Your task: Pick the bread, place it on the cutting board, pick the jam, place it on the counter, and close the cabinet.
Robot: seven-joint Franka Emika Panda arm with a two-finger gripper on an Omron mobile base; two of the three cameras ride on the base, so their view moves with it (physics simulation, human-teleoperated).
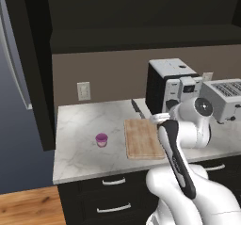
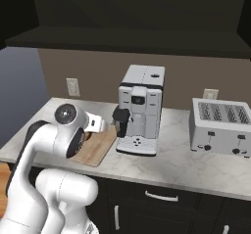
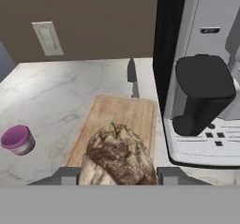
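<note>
Lighting: soft, even, diffuse; no lamp or window in sight.
Cabinet (image 1: 141, 12): near black, panel detail lost in gloom in both base views.
Counter (image 1: 80, 130): brightest surface, pale marble evenly lit, no glare.
Shadows: faint, soft-edged. A weak one beneath the jam (image 1: 101, 139); a dim band along the wall under the cabinet; the back of the cutting board (image 3: 119, 115) is evenly lit in the hand view.
Sharpness: base views coarse, slightly soft, edges jagged. Hand view crisper; crust of the bread (image 3: 117, 157) well resolved.
Distortion: none obvious at the frame edges. No motion blur.
</note>
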